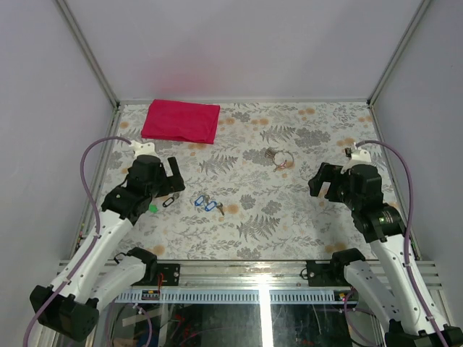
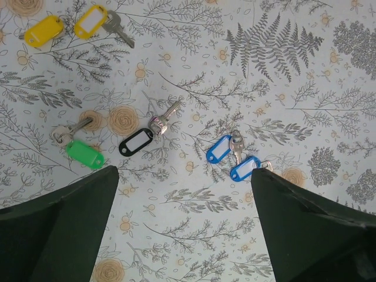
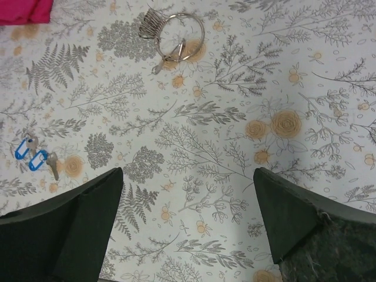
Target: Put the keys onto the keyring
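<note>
Two small metal keys with blue plastic heads (image 1: pixel 207 204) side by side at centre frame in the top view, flat on the floral worktop (image 1: pixel 289 231). Up and right of them, well apart, a cluster of thin silver wire rings (image 1: pixel 278 157). Left jaws and right jaws both spread wide, gripping nothing.

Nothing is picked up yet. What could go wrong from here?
The two small metal keys with blue plastic tags lie flat, close side by side. The left gripper, jaws open and empty, may catch both or slip off. The black-tagged key and green-tagged key lie nearby, so a wrong pick is possible. The cluster of thin silver wire rings lies flat, apart from the keys, and its thin wire looks hard to pinch.
</note>
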Tool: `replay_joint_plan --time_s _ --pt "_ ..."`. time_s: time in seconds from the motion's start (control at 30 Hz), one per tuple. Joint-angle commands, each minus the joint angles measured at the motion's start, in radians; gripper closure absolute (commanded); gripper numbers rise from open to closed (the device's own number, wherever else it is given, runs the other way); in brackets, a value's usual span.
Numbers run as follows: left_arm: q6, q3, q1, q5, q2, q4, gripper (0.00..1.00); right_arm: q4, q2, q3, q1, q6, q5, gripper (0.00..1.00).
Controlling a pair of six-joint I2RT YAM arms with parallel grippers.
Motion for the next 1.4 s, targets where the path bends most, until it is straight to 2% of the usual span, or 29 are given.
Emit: replay_joint_plan --time_s 0.0,0.33,0.47,0.67,0.87,1.23,1.37 --pt "-0.004 0.046 0.011 0.016 0.013 0.101 0.0 0.071 0.008 0.058 -0.009 -0.001 -0.024 0.01" --pt "0.028 0.072 0.013 0.051 0.036 0.135 0.0 0.013 0.088 0.129 -0.012 0.014 0.004 0.01" --pt "-0.016 0.066 0.014 -0.007 0.039 0.146 0.0 -0.017 0.162 0.181 -0.012 0.0 -0.024 0.0" --pt "-0.012 0.07 0.014 0.027 0.098 0.159 0.0 -0.044 0.309 0.249 -0.012 -0.061 -0.112 0.01" --pt "0.017 0.083 0.015 0.056 0.1 0.146 0.0 0.033 0.476 0.254 -0.012 -0.083 -0.162 0.09" --pt "0.055 0.049 0.013 0.052 0.064 0.121 0.0 0.205 0.813 0.317 -0.004 -0.019 -0.203 0.38" --pt "0.056 0.049 0.009 0.069 0.075 0.12 0.0 0.253 0.899 0.349 0.015 0.022 -0.193 0.43"
